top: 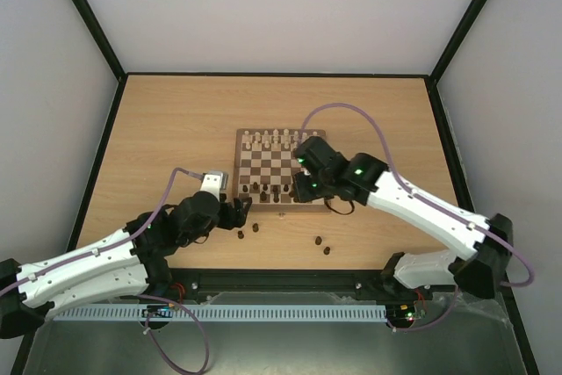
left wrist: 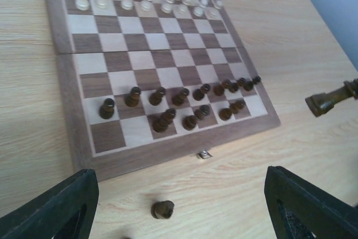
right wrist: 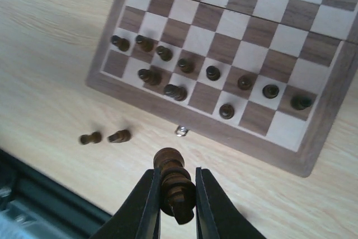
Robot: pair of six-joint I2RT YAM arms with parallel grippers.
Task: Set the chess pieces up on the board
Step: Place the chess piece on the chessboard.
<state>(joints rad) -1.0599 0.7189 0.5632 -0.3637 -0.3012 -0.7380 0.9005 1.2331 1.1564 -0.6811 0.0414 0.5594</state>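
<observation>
The board point(top: 279, 213) lies mid-table, with pale chessmen on its far rows and several dark brown pieces point(left wrist: 158, 95) on its two near rows. My right gripper point(right wrist: 174, 194) is shut on a dark piece point(right wrist: 173, 180) and holds it above the table just off the board's near edge point(right wrist: 224, 132); in the top view it is over the board's near right part point(top: 309, 187). My left gripper point(left wrist: 179, 216) is open and empty, low over the table in front of the board point(top: 241, 208). A dark piece point(left wrist: 162, 210) lies on the table beyond its fingers.
Two dark pieces point(top: 248, 231) lie on the table near my left gripper and two more point(top: 322, 245) lie right of them. A small metal clasp point(right wrist: 181, 131) sticks out of the board's near edge. Black frame posts and walls bound the table.
</observation>
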